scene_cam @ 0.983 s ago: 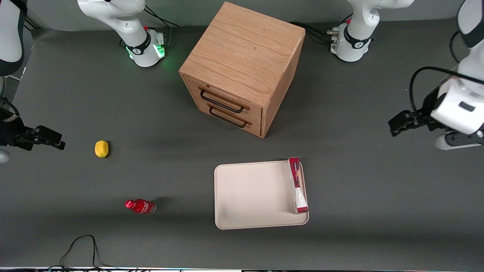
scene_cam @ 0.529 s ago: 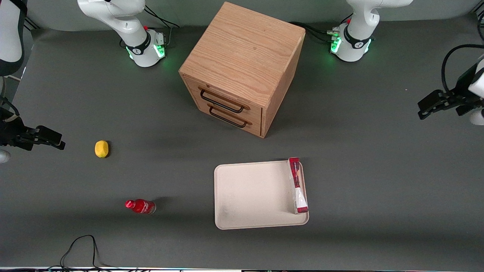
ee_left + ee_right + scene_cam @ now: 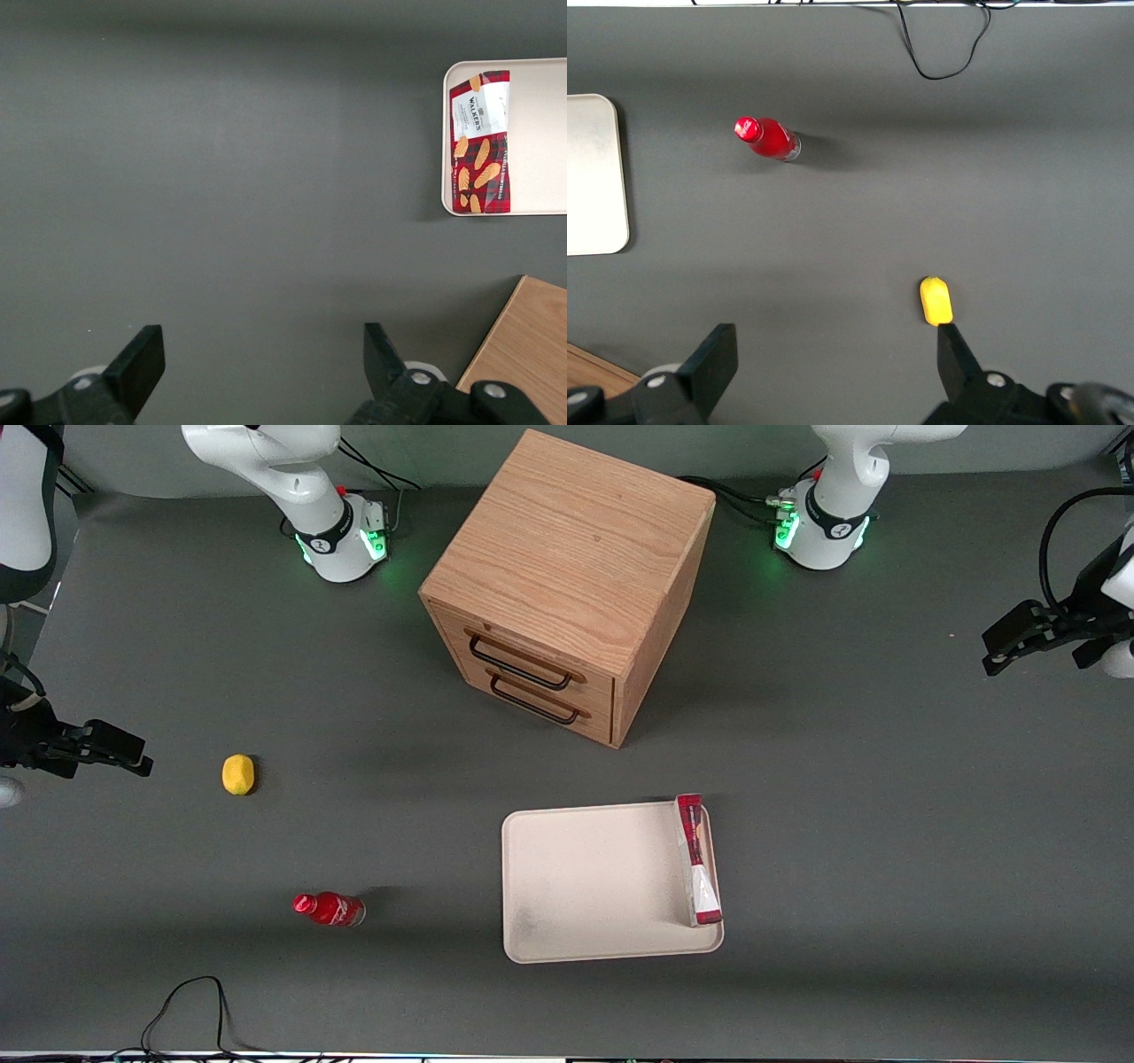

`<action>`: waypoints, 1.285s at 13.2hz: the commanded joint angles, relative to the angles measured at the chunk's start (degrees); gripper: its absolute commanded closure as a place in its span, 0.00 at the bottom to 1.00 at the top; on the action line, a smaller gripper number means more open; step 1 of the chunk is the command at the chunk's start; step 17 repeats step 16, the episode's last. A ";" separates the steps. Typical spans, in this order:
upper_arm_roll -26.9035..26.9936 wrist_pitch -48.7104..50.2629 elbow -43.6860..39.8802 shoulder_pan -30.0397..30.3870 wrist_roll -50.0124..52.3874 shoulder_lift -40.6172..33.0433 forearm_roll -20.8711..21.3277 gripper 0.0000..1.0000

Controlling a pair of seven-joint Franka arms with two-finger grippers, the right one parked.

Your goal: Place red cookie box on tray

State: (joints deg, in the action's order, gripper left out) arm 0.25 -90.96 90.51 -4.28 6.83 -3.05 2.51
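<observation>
Since the red cookie box (image 3: 698, 861) already lies flat on the tray (image 3: 585, 886), along the tray's short edge at the working arm's end and just inside the low rim, the placing looks done. Its printed face with pictured biscuits is turned up, clear from the left wrist camera (image 3: 481, 142). I judge it a light cardboard carton, stiff enough to keep its shape under a gentle pinch but easy to dent, with brittle contents inside, so it should not be squeezed hard or dropped. Being long and narrow, it would best be taken across its narrow width near the middle of its length, so that it does not tip at either end; its smooth printed sides may slip a little.

Nothing else rests on the tray, which sits on the grey counter (image 3: 886, 868) nearer the front camera than the wooden drawer cabinet (image 3: 567, 584). A small red bottle (image 3: 329, 909) and a yellow lemon (image 3: 237, 774) lie well apart toward the parked arm's end.

At the working arm's end, the tool (image 3: 1010, 642) hangs well away from the tray, its fingers (image 3: 142, 359) spread apart and holding nothing.
</observation>
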 commanded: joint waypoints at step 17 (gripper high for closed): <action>-0.16 5.09 -2.80 0.41 -1.02 1.90 -1.10 0.00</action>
